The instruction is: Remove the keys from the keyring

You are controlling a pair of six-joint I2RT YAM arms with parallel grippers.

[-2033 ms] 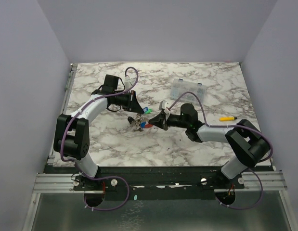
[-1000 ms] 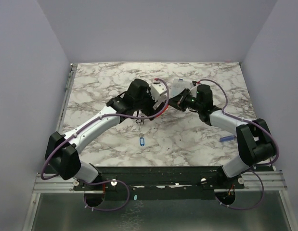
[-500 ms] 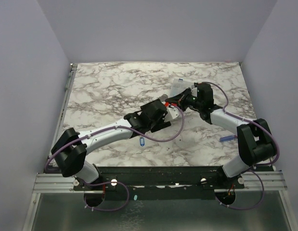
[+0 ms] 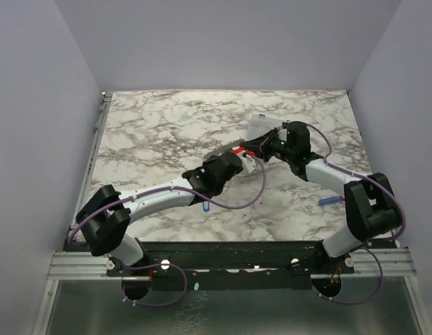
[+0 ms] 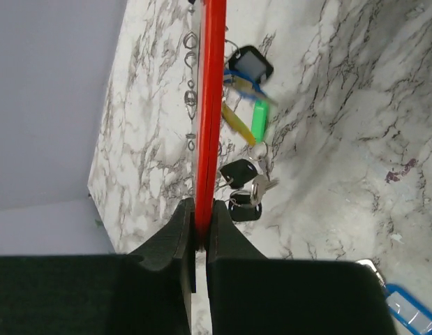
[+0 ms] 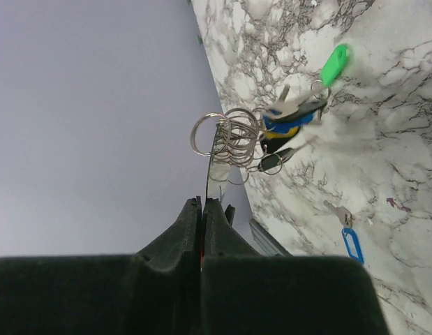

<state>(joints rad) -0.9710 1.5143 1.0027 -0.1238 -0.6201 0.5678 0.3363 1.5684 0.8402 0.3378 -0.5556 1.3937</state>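
Both grippers are shut on a flat red strip (image 5: 210, 105) held above the table. My left gripper (image 5: 200, 206) pinches one end. My right gripper (image 6: 202, 202) pinches the other end, seen edge-on. Several thin wire keyrings (image 6: 226, 136) hang on the strip. A bunch of keys (image 5: 249, 187) dangles from them, with green (image 6: 334, 64), yellow (image 5: 236, 124) and blue tags. One key with a blue tag (image 6: 349, 241) lies loose on the marble, also in the top view (image 4: 205, 205). In the top view the left gripper (image 4: 236, 159) and right gripper (image 4: 261, 148) meet mid-table.
A clear compartment box (image 4: 261, 124) stands just behind the right gripper. A blue stick (image 4: 329, 201) lies on the marble at the right. The left arm (image 4: 167, 192) stretches low across the table's front middle.
The left arm has swung from the back of the table to the front and reaches up to the strip. The blue-tagged key, on the bunch two seconds ago, lies loose on the marble.
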